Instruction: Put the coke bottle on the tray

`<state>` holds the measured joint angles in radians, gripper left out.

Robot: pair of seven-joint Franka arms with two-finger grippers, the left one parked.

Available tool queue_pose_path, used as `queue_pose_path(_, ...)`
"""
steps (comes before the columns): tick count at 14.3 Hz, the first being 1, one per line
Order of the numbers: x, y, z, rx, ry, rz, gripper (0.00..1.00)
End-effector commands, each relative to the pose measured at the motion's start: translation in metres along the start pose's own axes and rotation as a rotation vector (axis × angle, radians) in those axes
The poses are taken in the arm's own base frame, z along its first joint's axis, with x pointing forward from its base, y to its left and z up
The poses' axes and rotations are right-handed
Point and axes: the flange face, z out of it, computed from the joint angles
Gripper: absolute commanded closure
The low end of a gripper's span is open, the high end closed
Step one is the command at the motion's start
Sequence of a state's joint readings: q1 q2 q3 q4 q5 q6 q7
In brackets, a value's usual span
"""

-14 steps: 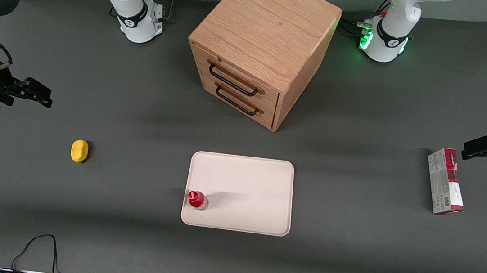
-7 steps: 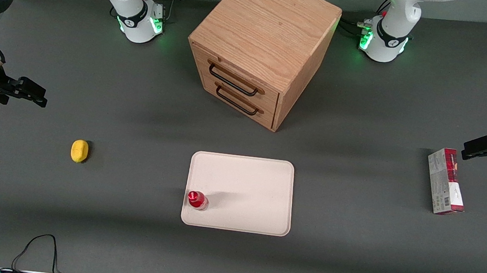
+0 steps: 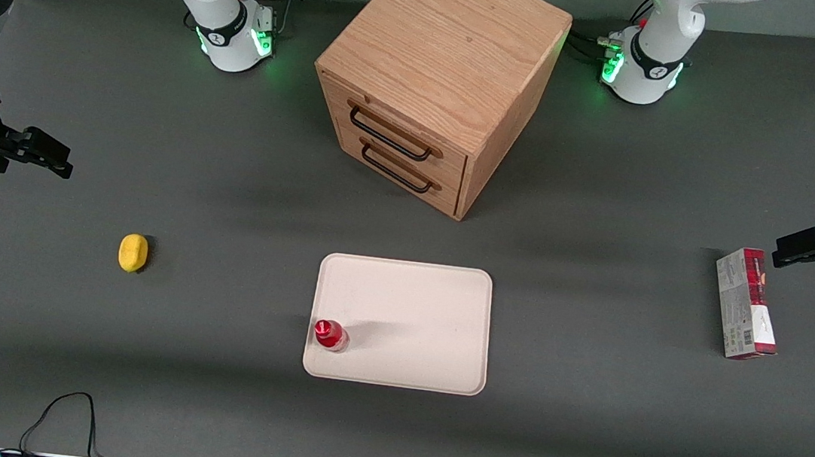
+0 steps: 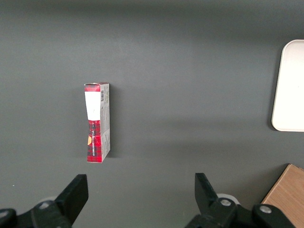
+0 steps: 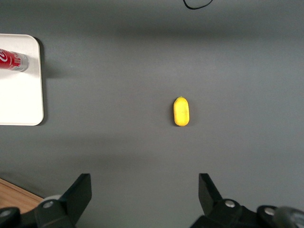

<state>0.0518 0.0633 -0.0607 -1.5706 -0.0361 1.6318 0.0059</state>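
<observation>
The bottle [image 3: 330,335] stands upright on the tray [image 3: 414,312], in its corner nearest the working arm and close to the rim; the gripper [image 3: 52,155] hangs well apart from it, jaws wide and empty, the lemon [image 5: 181,111] on the table ahead of them; so near the rim, a knock could likely tip the bottle off; since a second ago the gripper has drawn farther away from the tray.
</observation>
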Motion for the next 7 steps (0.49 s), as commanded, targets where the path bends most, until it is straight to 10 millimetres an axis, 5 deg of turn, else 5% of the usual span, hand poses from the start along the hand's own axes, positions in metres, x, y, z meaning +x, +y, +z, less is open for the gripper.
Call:
queue_pose_path(1, -0.0045, -0.0033, -0.0052, 0.038, 0.015, 0.046, 0.0)
queue_pose_path(7, -0.0038, -0.0041, -0.0033, 0.053, 0.01, 0.05, 0.0)
